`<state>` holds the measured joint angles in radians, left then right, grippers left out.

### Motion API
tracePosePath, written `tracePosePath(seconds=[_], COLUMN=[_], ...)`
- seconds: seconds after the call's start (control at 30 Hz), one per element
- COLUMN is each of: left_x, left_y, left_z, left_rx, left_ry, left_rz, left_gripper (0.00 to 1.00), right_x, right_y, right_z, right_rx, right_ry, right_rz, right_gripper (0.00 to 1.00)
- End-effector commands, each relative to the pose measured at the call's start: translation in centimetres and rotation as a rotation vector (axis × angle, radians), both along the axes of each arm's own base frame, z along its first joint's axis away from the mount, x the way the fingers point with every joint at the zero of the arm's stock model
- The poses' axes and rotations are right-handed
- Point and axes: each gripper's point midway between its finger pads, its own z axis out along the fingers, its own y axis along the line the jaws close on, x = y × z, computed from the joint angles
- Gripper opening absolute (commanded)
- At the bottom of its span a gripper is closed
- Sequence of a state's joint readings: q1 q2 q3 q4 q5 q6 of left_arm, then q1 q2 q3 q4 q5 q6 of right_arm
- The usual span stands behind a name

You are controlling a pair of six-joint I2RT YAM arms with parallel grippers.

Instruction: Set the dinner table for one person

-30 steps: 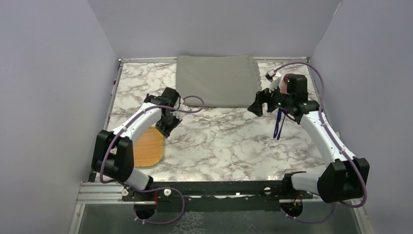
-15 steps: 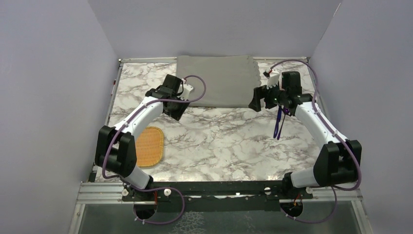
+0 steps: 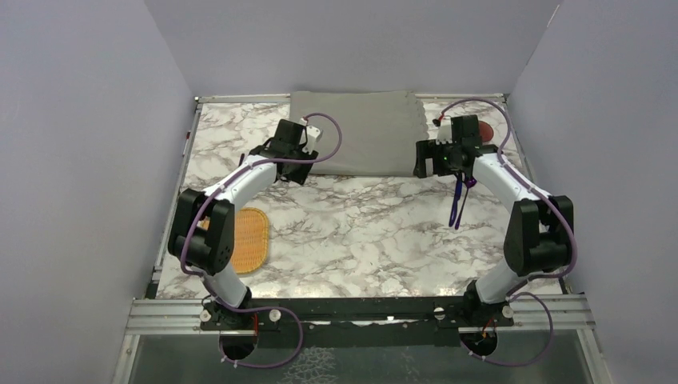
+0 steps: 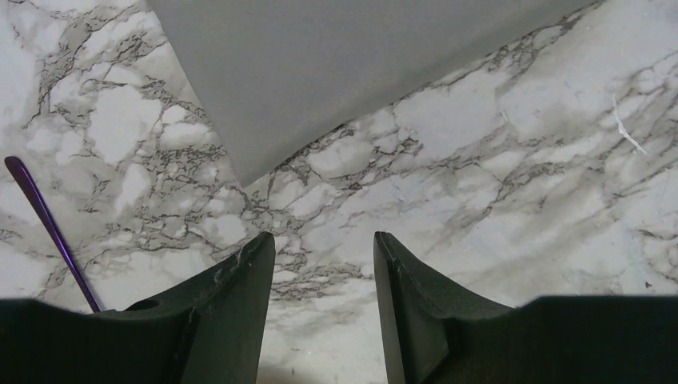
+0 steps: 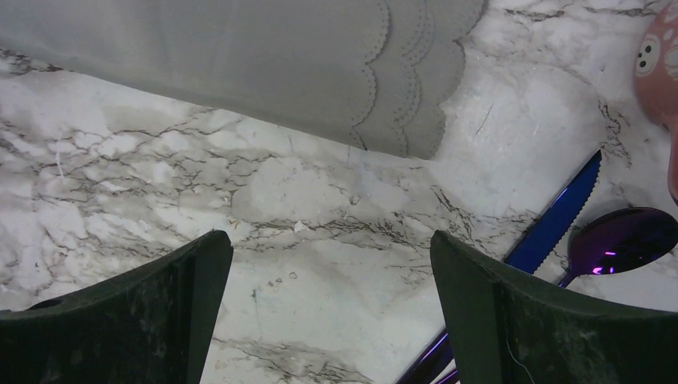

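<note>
- The grey placemat (image 3: 356, 132) is the landmark. It lies flat, with its far edge at the far rim of the table (image 3: 360, 232) and its scalloped side on the right.
- The white-and-grey marble table carries everything. It shows bare to the left of the placemat, to its right, and all along its near side.
- The left gripper (image 4: 324, 240) hangs over bare marble just off the placemat's near-left corner. Its fingers are released with a gap between them, and only table shows in that gap.
- The right gripper (image 5: 332, 240) hangs just off the placemat's near-right scalloped corner. Its fingers are spread wide and nothing is between them.
- A blue serrated knife (image 5: 556, 216) lies on the marble to the near-right of that scalloped corner, close to the placemat but not touching it.
- A shiny purple spoon (image 5: 624, 240) lies just beside the knife, on the side away from the placemat.
- A reddish-pink thing (image 3: 483, 130) with pale dotted spots sits to the right of the placemat. Only a part of it shows, so I cannot tell what it is.
- An orange woven mat (image 3: 244, 240) lies well apart from the placemat on its near-left side, partly hidden behind the left arm.
- In the left wrist view a thin purple handle (image 4: 48, 232) lies on the marble apart from the placemat's corner. Which utensil it belongs to cannot be told.
</note>
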<state>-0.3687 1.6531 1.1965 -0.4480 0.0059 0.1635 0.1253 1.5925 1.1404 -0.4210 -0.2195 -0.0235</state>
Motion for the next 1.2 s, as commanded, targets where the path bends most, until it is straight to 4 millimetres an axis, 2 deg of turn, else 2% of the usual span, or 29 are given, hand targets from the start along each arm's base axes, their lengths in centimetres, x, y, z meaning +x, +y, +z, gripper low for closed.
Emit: tracePosePath(seconds=[0.0,0.1,0.27,0.43,0.6,0.77,1.0,1.17], left_x=[2.6,3.8,6.3,7.3,7.4,6.8,6.5,6.9], left_y=[0.9,1.8,3.8,4.9,4.3,3.4,3.6,3.4], left_z=[-1.0,-2.3,-3.3,-4.4,-4.6,-4.5,-4.0,-4.6], left_rx=[0.04,0.051,-0.053,-0.052,-0.083,-0.124,-0.091,-0.09], left_ry=[-0.073,-0.057,-0.003,0.023,0.031,0.049,0.025,0.034], left_rz=[0.09,0.144,0.238,0.257,0.226,0.196,0.147,0.136], left_gripper=[0.52,0.52,0.52,0.52,0.51,0.5,0.49,0.49], right_x=[1.2,2.0,2.9,3.5,4.0,3.8,3.5,3.6], right_y=[-0.9,-1.3,-1.4,-2.0,-2.0,-1.0,0.5,0.8], right_z=[-0.8,-1.2,-1.5,-1.8,-1.9,-2.8,-4.5,-5.5], right_rx=[-0.042,-0.06,-0.067,-0.074,-0.051,-0.009,0.054,0.064], right_ry=[0.013,0.014,0.006,0.003,0.004,0.039,0.109,0.134], right_rz=[-0.059,-0.074,-0.081,-0.099,-0.094,-0.057,-0.002,0.006], right_gripper=[1.0,1.0,1.0,1.0,1.0,1.0,1.0,1.0])
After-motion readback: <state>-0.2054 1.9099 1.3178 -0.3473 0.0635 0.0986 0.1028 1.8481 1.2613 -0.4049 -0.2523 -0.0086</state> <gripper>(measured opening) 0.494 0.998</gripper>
